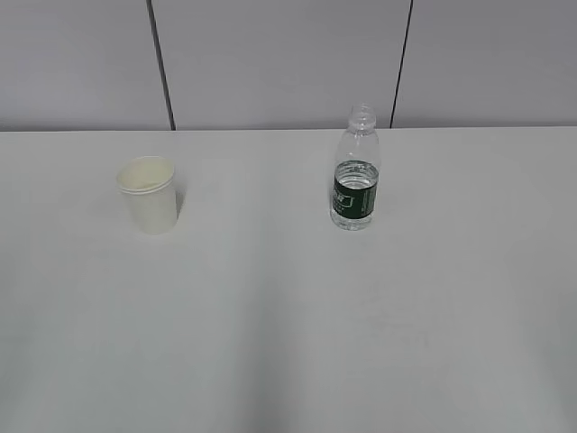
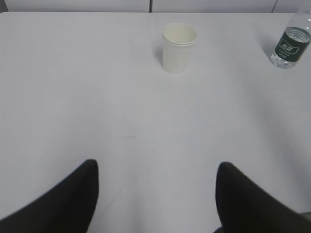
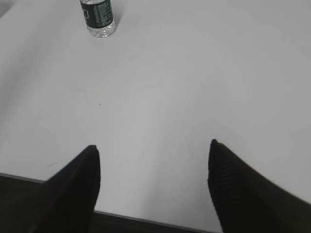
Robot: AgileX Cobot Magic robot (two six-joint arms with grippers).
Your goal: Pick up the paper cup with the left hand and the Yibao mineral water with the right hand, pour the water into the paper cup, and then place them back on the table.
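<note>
Both my grippers are spread wide and hold nothing. My left gripper hangs over bare table, with the cup upright well ahead of it and a little to the right of my centre line. My right gripper sits at the near table edge, and the bottle stands far ahead and off to the left of its fingers. In the exterior view neither arm shows; the cup stands on the left, the bottle well apart on the right, both upright on the table.

What worries me most is the bottle. It has no cap and water sits up around the label, so a finger clipping it on the way in could tip it and spill. Since it lies off my right gripper's line, I judge I must swing over before closing, or one finger will push it sideways. Squeezing the thin plastic too hard could also force water out of the neck.

The cup is light and looks empty. A glancing touch from my left fingers would likely slide or topple it, and too firm a grip may crush its wall. Later, a poor line-up of the neck over the rim would send water onto the table.
</note>
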